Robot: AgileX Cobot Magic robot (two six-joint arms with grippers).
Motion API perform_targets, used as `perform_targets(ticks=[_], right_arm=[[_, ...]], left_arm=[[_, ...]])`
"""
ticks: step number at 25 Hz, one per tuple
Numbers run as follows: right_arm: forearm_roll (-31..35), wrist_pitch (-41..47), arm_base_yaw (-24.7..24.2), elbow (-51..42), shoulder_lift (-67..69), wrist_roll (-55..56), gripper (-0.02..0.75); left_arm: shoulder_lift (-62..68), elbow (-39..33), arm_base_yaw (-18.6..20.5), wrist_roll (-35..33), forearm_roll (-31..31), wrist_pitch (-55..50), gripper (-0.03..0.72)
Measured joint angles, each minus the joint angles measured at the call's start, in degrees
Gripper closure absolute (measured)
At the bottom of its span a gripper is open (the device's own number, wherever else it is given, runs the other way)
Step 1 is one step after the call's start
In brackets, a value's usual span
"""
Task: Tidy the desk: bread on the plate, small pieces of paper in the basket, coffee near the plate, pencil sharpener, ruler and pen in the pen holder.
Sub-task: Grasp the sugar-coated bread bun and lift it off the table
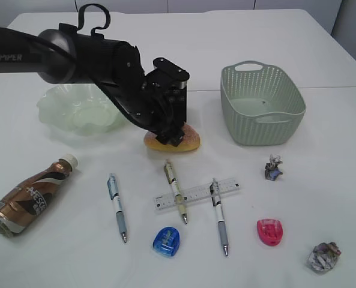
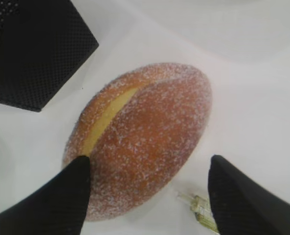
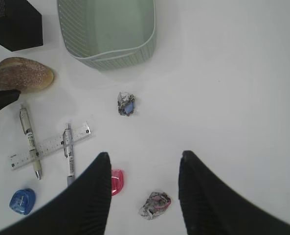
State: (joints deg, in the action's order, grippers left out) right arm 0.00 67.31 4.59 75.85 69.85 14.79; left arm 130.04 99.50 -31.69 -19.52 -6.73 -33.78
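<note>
Left wrist view puts us right above the bread (image 2: 145, 142): the left claw (image 2: 149, 196) stands open, one black finger (image 2: 61, 200) touching the bun's near-left end and the other finger off its right side with bare desk (image 2: 262, 98) between. We cannot call it a grip. The bun is oval, golden brown, dusted with sugar, with a pale yellow slit along its top. A pen tip (image 2: 201, 208) shows just beside it, and the black mesh pen holder (image 2: 32, 49) stands close at the far left.

In the exterior view, nearest us lie a blue sharpener (image 1: 167, 241), a pink sharpener (image 1: 270, 231) and a paper wad (image 1: 323, 257) at the near right. The coffee bottle (image 1: 29, 197) lies on its side at the left. Three pens (image 1: 117, 207) lie in a row; two of them cross the ruler (image 1: 196, 194). A second paper wad (image 1: 274, 168) sits to the right, with open white desk around it. Farther back the bun lies under the left claw (image 1: 173, 137), between the green ruffled plate (image 1: 75, 108) at the left and the basket (image 1: 262, 103) at the right.

In the right wrist view the right claw (image 3: 145, 191) hangs open and empty above the near wad and pink sharpener.
</note>
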Motion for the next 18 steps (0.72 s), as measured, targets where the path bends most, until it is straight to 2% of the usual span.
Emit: perform_targets(ticks=[4, 10, 18], right_arm=[[0.0, 0.0, 0.0, 0.0, 0.0, 0.0, 0.373], [0.0, 0.0, 0.0, 0.0, 0.0, -0.08, 0.374], [0.0, 0.0, 0.0, 0.0, 0.0, -0.21, 0.373]], left_arm=[[0.4, 0.21, 0.0, -0.09, -1.03, 0.02, 0.194], [0.52, 0.47, 0.0, -0.13, -3.73, -2.27, 0.33], [0.52, 1.42, 0.0, -0.13, -6.26, -11.12, 0.363]])
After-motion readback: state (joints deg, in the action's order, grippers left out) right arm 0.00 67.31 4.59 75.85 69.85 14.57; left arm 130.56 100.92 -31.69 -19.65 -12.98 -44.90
